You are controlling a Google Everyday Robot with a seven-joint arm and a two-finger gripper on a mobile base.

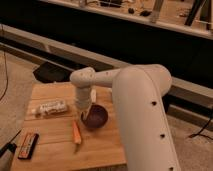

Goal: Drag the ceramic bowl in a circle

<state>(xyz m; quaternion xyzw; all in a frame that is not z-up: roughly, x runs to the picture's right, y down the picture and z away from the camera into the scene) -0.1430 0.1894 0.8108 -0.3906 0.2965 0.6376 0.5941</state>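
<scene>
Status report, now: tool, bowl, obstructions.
Tool shut on left rim of ceramic bowl. Bowl upright on wooden board. Carrot close at its front-left, white block just behind.
</scene>
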